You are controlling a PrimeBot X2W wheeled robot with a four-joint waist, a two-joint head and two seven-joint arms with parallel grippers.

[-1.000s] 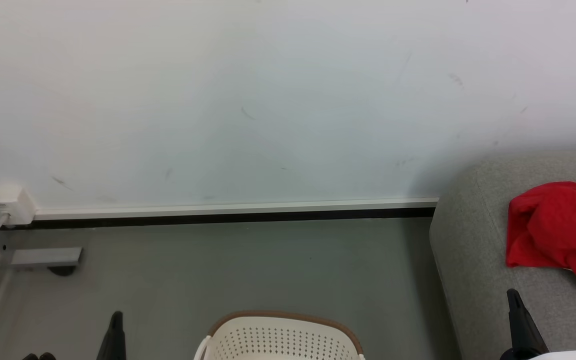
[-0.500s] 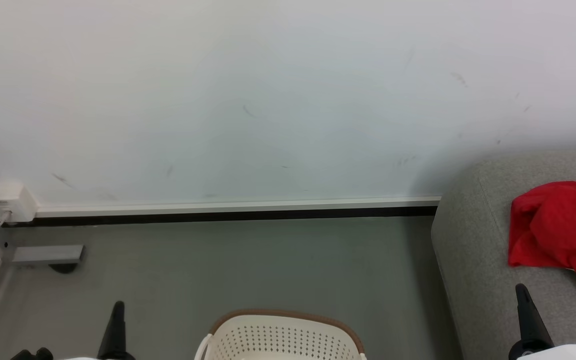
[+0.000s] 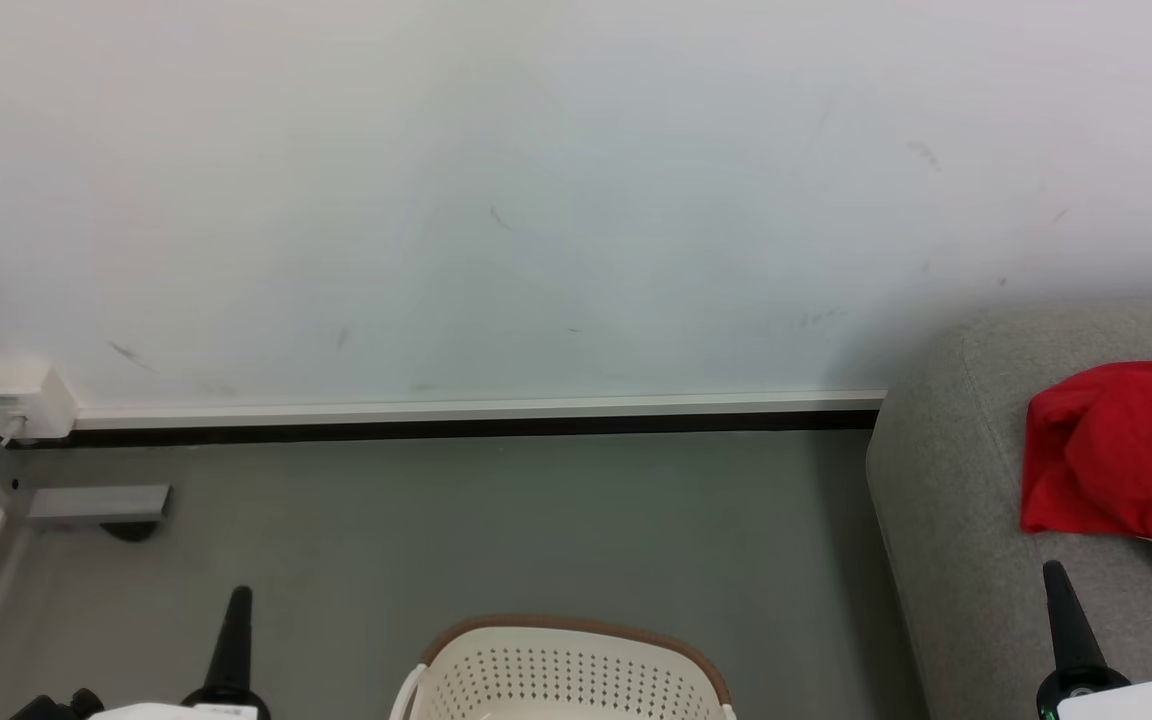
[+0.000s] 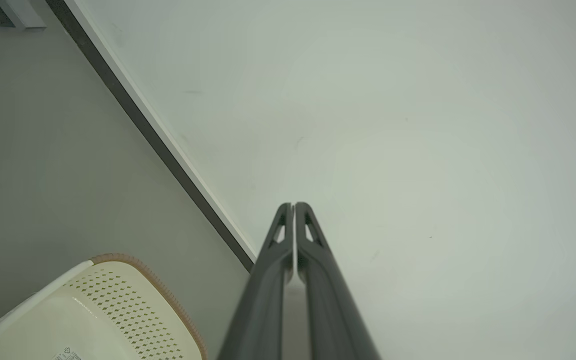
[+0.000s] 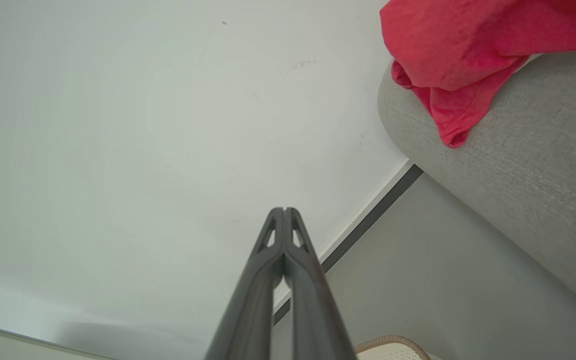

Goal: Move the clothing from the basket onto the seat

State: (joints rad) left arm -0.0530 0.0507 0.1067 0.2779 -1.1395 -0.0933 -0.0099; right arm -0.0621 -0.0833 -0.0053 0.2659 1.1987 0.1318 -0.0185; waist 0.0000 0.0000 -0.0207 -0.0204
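One grey seat (image 3: pixel 946 520) stands at the right, with one cream basket (image 3: pixel 561 675) on the floor (image 3: pixel 536 520) beside it. One red heap of clothing (image 3: pixel 1116 460) stays on the seat. The left gripper (image 3: pixel 240 598) and right gripper (image 3: pixel 1056 575) now reach higher, both closed and empty.

Bright, even, diffuse light; no glare. Head view sharp, with a soft shadow on the wall (image 3: pixel 536 200) beside the seat (image 3: pixel 946 480) corner. Wrist views: wall brightest mid-frame, dimmer toward corners. The left gripper (image 4: pixel 294 205) and right gripper (image 5: pixel 284 210) blur toward the bottom edge. Red clothing (image 5: pixel 468 45) saturated, weave still visible.
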